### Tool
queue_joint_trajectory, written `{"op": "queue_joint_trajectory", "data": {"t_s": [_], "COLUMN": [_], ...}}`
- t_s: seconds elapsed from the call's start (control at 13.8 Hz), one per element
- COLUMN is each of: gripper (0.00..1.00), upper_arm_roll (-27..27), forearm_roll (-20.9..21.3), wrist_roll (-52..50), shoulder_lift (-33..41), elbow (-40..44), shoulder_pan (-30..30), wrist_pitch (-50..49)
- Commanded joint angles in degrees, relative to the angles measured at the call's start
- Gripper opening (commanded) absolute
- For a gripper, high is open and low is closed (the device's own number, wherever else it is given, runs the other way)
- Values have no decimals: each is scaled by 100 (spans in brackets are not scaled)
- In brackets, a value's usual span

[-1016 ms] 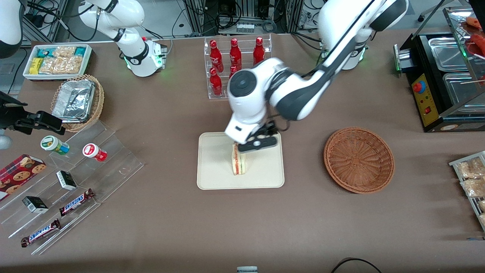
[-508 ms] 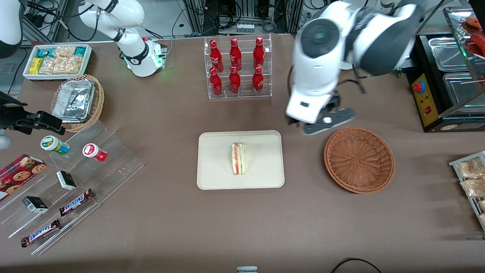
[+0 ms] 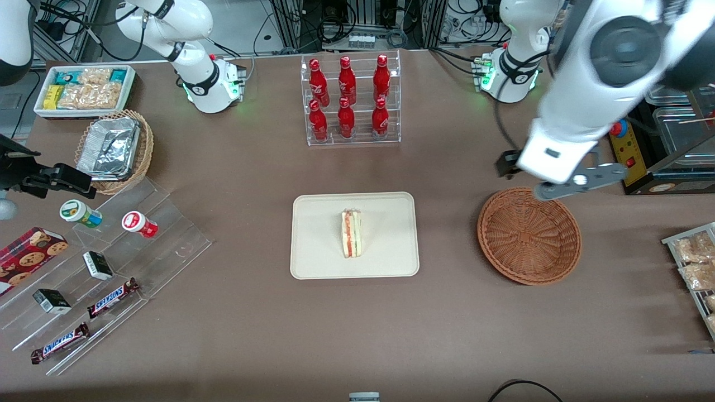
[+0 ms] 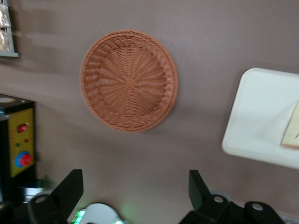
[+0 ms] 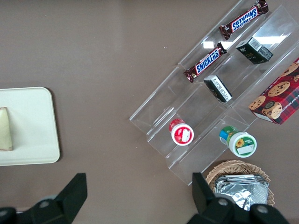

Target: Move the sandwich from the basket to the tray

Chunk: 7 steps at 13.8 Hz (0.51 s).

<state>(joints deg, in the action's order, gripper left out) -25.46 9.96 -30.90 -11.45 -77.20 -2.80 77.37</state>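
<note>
The hand (image 3: 564, 187) is raised above the tabletop (image 3: 234, 335), over the edge of the basket (image 3: 529, 235) that lies farthest from the front camera. Its two fingers (image 4: 69, 190) are spread wide apart and hold nothing; in the left wrist view the empty basket shows beyond their tips. The basket (image 4: 129, 87) is below the hand and nearer to the front camera than it, and there is nothing inside it. The sandwich (image 3: 351, 233) is well apart from the hand, toward the parked arm's end of the tabletop. It stands on the tray (image 3: 318, 257), near the middle, with its red, orange and green layers turned up. The tray lies flat on the tabletop, beside the basket but not touching it, with a strip of brown surface between them. In the left wrist view two rounded corners of the tray (image 4: 261, 116) are seen, and a small part of the sandwich (image 4: 292, 133) at the border of the view. A clear rack with red bottles (image 3: 350, 100) stands farther from the front camera than the tray, well apart from the hand.
</note>
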Motion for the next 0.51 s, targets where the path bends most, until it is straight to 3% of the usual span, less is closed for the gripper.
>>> {"op": "queue_joint_trajectory", "data": {"t_s": [0.0, 0.44], "gripper": [99, 99], "upper_arm_roll": [574, 2376], "forearm_roll": [-370, -968], "wrist_roll": [847, 2832], "shoulder_lift": [459, 1223], "elbow": [-251, -910], "shoulder_pan": [-37, 403], "wrist_pitch": [-160, -178]}}
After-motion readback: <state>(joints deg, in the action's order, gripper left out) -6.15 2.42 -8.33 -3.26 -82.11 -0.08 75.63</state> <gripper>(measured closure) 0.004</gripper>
